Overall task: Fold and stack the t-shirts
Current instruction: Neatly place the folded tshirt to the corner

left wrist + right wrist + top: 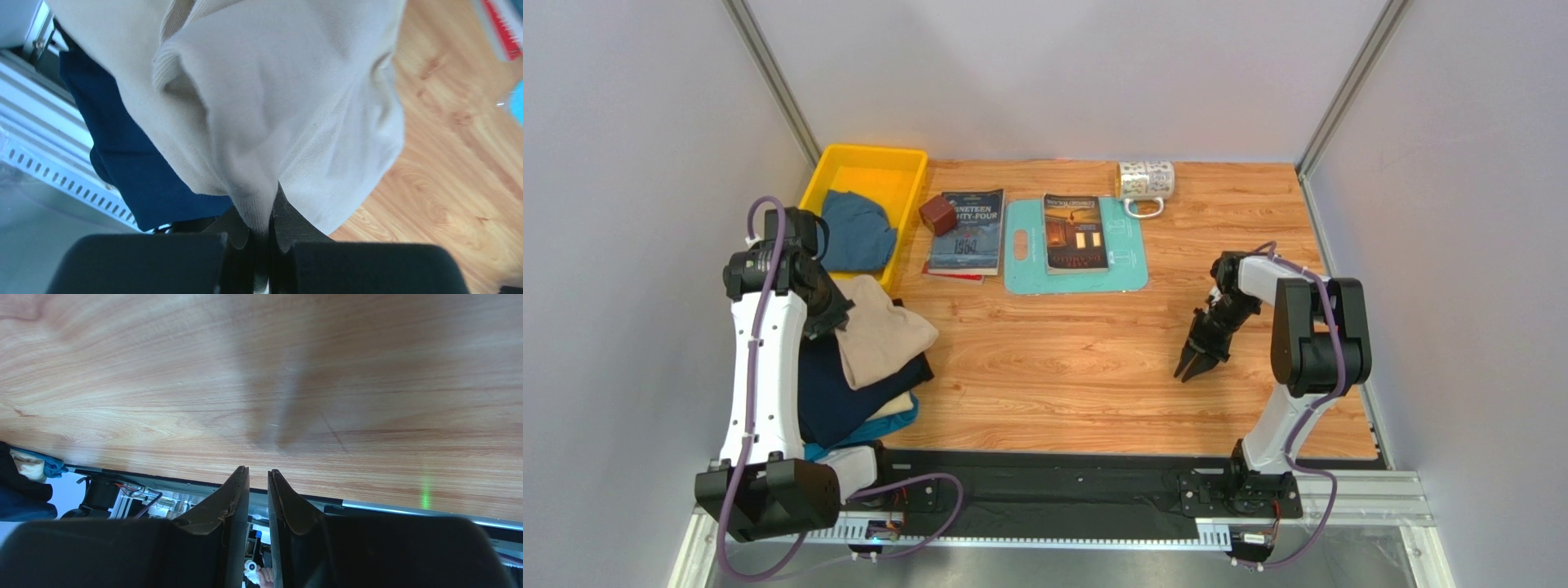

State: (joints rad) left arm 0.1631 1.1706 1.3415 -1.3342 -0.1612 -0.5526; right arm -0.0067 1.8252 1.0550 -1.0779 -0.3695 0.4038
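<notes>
My left gripper [263, 240] is clamped on a fold of the beige t-shirt [288, 104], which hangs at the table's left side over the navy t-shirt [135, 165]. It is soft, light, limp cloth, so I judge it will sag unless taken by a hem or shoulder corner. My right gripper [258, 478] holds nothing, jaws barely parted. The yellow bin [879, 159] holds one thing only: a dusty-blue t-shirt [854, 230].

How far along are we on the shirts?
Done: navy, cream and teal t-shirts lie folded in a stack at the left edge. In hand: left gripper pinches the beige t-shirt over them; right gripper empty, jaws slightly parted. Left: dusty blue t-shirt in the yellow bin to fold and stack, beige t-shirt to finish placing on the stack.
</notes>
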